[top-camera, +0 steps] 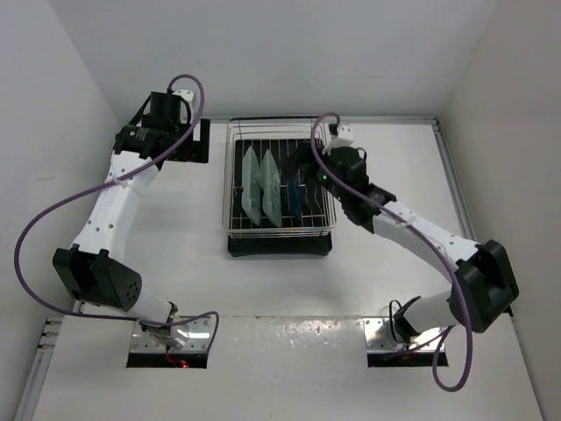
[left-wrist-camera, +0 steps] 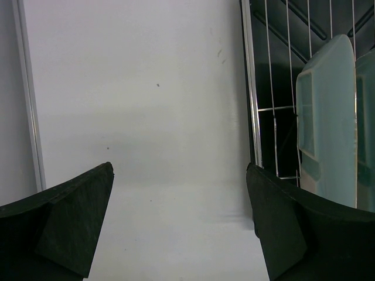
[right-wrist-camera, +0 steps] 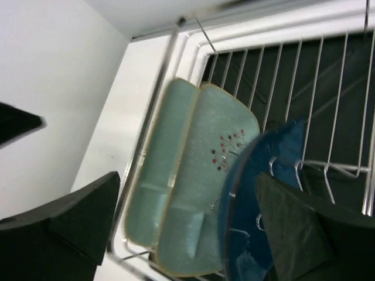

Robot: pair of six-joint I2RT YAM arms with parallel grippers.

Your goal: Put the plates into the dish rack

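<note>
Inside the dish rack (top-camera: 279, 120) two mint plates (top-camera: 252, 184) stand on edge, the blue plate (top-camera: 298, 195) just beside them. Your right gripper (right-wrist-camera: 187, 181) hangs spread wide over them, and your left gripper (left-wrist-camera: 179, 170), equally wide, hangs over the table (left-wrist-camera: 146, 88).

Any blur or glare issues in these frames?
Right wrist: soft all over, the dish rack rim streaked at the top and the blue plate edge fuzzy. Left wrist: sharp, soft shadow band on the table. Top external: evenly lit, in focus.
</note>
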